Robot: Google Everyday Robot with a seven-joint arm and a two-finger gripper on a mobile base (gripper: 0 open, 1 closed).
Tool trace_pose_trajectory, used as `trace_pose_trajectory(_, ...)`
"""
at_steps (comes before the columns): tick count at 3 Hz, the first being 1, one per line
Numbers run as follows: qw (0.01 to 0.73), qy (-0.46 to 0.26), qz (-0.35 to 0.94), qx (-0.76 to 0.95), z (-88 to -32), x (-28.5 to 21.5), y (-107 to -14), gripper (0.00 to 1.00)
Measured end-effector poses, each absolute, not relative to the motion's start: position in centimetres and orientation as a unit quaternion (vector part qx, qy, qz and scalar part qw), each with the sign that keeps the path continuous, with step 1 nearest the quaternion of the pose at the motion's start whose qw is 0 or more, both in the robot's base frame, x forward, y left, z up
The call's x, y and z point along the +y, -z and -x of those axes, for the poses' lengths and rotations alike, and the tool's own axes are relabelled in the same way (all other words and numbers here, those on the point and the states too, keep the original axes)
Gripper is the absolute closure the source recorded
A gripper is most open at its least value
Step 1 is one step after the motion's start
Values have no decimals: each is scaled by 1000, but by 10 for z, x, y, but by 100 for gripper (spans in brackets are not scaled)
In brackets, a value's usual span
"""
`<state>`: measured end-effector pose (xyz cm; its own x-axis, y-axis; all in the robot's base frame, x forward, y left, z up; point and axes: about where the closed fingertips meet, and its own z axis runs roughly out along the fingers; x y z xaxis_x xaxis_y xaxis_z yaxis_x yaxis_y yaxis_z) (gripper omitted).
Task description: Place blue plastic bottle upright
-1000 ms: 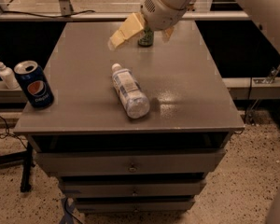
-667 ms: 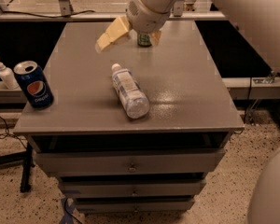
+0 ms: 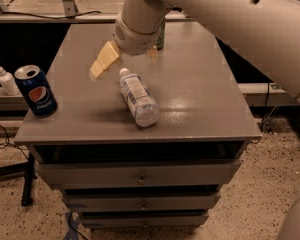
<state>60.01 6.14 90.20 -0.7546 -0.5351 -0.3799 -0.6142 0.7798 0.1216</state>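
Note:
The blue plastic bottle (image 3: 137, 98) lies on its side on the grey cabinet top (image 3: 200, 94). Its white cap points to the back and its base to the front edge. My gripper (image 3: 124, 65) hangs just above and behind the cap end, apart from the bottle. It is open and empty. One pale yellow finger (image 3: 103, 62) reaches out to the left of the cap, and the other finger (image 3: 152, 55) shows only partly under the wrist.
A blue Pepsi can (image 3: 36, 90) stands at the cabinet's left edge. A small white pump bottle (image 3: 6, 79) stands on a lower surface beyond it. A dark green can (image 3: 160, 36) stands at the back, half hidden by my arm. Drawers are below.
My gripper has moved forward and down from the back of the cabinet top to just above the bottle's cap. The bottle has not moved.

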Motion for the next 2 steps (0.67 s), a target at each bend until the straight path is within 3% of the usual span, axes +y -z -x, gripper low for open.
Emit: trace_pose_trajectory(2,154,-86,348,921,-583,63,-866,0)
